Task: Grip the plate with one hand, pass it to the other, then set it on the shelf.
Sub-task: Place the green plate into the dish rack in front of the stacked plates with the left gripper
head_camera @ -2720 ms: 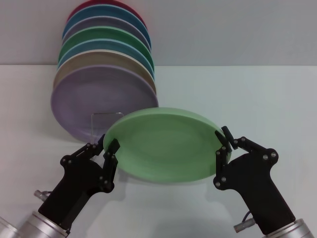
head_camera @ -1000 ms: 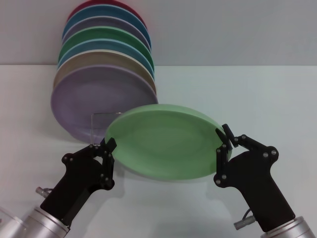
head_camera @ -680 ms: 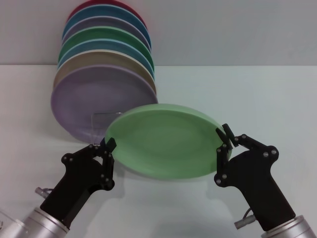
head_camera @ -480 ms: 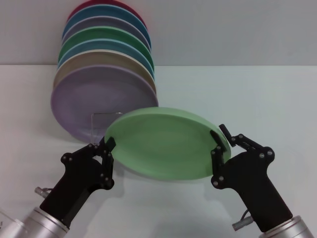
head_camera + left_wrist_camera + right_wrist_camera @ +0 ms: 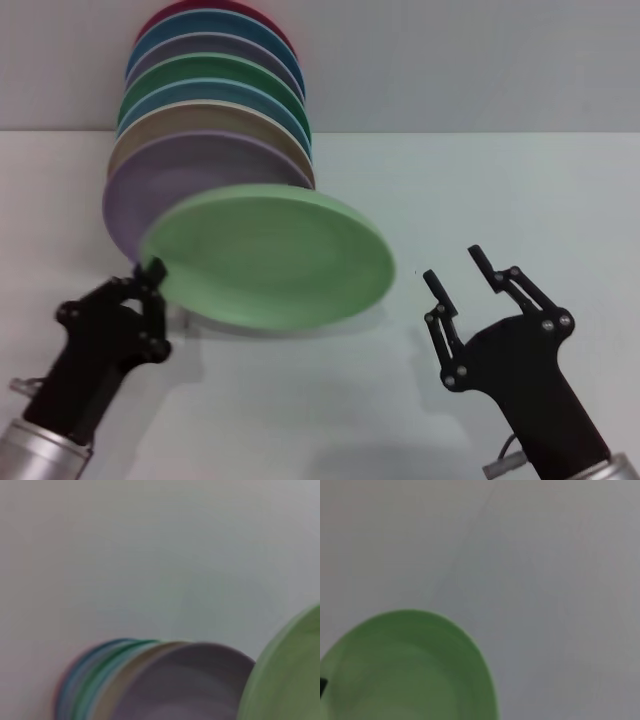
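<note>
The light mint-green plate [image 5: 268, 256] hangs in the air, held by its left rim in my left gripper [image 5: 153, 277], which is shut on it. The plate stands in front of the row of plates and hides most of the wire shelf. It also shows in the left wrist view [image 5: 287, 675] and the right wrist view [image 5: 405, 670]. My right gripper [image 5: 460, 270] is open and empty, apart from the plate, to the right of its rim.
A row of several upright plates leans at the back left, with a lilac plate [image 5: 150, 185] in front and a darker green plate [image 5: 215, 75] behind. The row also shows in the left wrist view [image 5: 150, 680]. White table [image 5: 500, 190] lies to the right.
My right gripper has opened and let go of the plate, moving back to the right. My left gripper has carried the plate to the left, toward the row of plates.
</note>
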Motion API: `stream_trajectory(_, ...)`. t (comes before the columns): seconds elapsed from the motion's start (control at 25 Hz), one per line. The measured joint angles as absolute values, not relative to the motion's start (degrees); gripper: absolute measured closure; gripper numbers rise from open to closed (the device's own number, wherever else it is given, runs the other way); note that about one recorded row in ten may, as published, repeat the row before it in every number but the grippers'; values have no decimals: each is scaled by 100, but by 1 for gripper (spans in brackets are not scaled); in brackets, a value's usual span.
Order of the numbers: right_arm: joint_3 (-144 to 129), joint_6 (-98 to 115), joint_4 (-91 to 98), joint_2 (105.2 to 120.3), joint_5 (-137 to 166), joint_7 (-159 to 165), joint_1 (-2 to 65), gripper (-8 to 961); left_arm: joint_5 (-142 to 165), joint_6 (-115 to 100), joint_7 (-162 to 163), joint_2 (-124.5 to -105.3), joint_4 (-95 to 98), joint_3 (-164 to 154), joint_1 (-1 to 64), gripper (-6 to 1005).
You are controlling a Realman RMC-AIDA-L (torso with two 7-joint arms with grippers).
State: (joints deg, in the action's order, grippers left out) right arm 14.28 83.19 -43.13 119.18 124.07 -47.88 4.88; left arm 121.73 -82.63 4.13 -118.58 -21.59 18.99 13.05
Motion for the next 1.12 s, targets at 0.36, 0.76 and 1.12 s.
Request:
stream_trajectory(0.36,1203,8606,-4061,11931,12382,-4795,474,572,12198,-9306,515,-11816,-2039,2032,1051,926)
stream_trajectory(0.76,1228,8418,-3897,11957,12153,-4779,623,572,12182,-9560,451,-11822,-1465,2369,1465,905)
stream_trajectory(1.12,1261,8402,-3884,11953,12071,-4780,666,572,12175,-9312,440,-11838,-1143,2544,1814,887)
